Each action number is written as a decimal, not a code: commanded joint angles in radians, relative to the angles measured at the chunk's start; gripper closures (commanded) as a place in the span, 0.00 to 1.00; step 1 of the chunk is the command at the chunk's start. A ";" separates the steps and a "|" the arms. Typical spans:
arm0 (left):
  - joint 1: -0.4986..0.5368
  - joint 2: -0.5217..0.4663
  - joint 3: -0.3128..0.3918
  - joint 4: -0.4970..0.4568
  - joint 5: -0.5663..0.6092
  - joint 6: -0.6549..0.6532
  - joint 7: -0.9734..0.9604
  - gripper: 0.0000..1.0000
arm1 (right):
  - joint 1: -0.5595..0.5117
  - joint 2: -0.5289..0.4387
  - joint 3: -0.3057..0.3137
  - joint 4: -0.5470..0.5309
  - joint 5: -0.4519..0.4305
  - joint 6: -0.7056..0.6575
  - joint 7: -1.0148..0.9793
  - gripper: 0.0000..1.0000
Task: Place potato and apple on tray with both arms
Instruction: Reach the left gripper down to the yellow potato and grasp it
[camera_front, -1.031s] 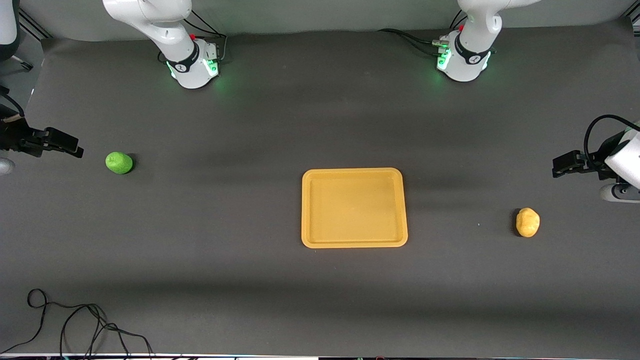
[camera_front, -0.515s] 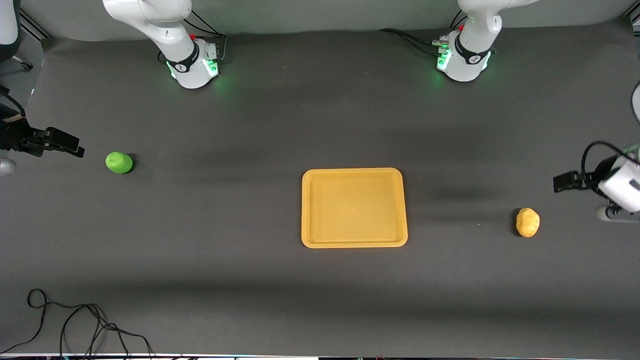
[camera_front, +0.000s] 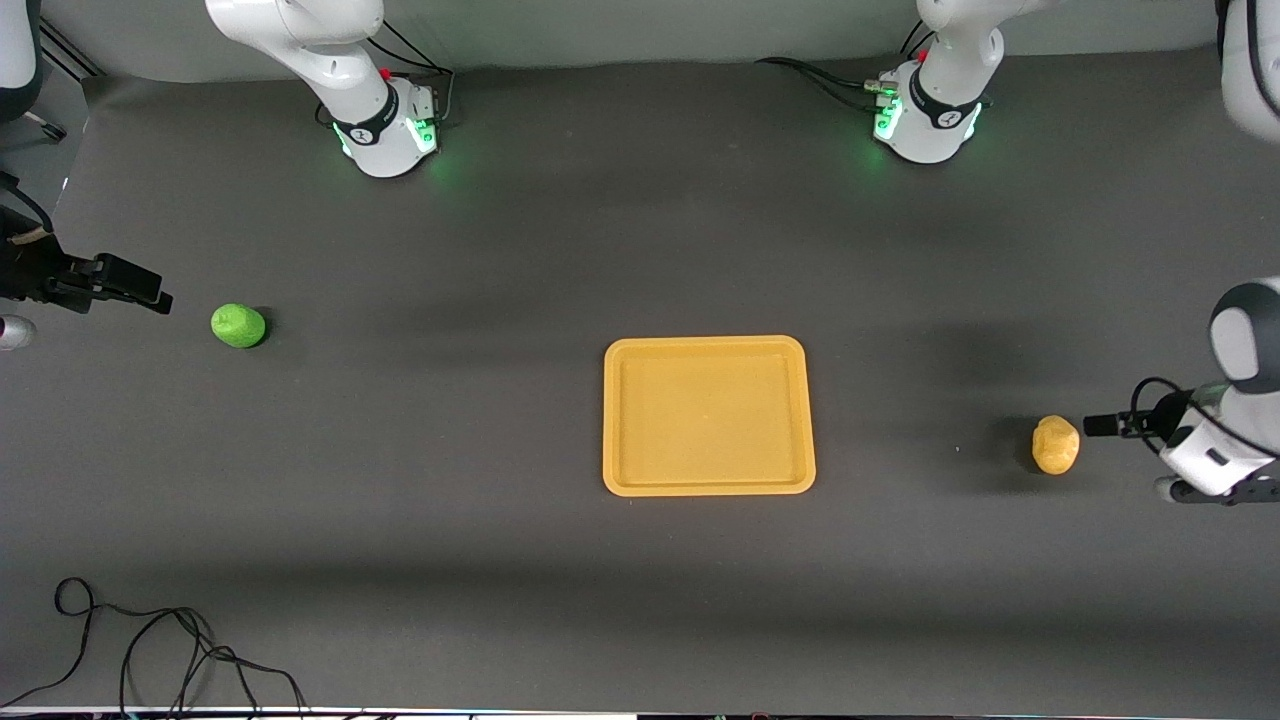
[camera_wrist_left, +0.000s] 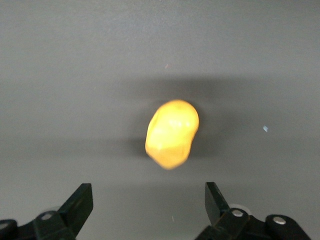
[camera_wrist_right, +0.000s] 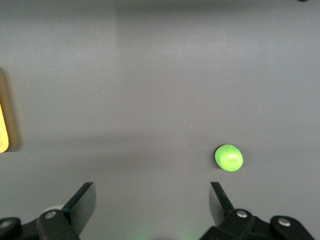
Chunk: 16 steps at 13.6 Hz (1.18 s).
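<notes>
The yellow-tan potato (camera_front: 1055, 444) lies on the table toward the left arm's end, apart from the yellow-orange tray (camera_front: 708, 415) in the middle. My left gripper (camera_front: 1102, 425) is open and empty above the table near the potato; in the left wrist view the potato (camera_wrist_left: 172, 133) sits ahead of the open left gripper (camera_wrist_left: 147, 191). The green apple (camera_front: 238, 326) lies toward the right arm's end. My right gripper (camera_front: 135, 284) is open and empty high above the table; in the right wrist view the apple (camera_wrist_right: 229, 157) lies ahead of the right gripper (camera_wrist_right: 151, 189), near one finger's line.
A black cable (camera_front: 150, 640) lies looped near the table's front edge at the right arm's end. The tray's edge (camera_wrist_right: 2, 132) shows at the side of the right wrist view. The two arm bases (camera_front: 385, 130) stand along the table's back.
My left gripper has swung toward the front camera and come down toward the potato. My right gripper has barely shifted. Potato, apple and tray have not moved.
</notes>
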 joint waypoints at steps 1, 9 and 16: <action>-0.014 0.068 -0.010 0.017 0.015 0.073 0.019 0.00 | 0.007 -0.018 -0.009 -0.008 0.016 -0.014 -0.019 0.00; -0.031 0.130 -0.010 0.011 0.104 0.086 0.017 0.38 | 0.007 -0.015 -0.009 -0.008 0.016 -0.014 -0.019 0.00; -0.135 0.010 -0.019 0.077 0.086 -0.122 -0.214 0.75 | 0.007 -0.015 -0.009 -0.008 0.016 -0.014 -0.019 0.00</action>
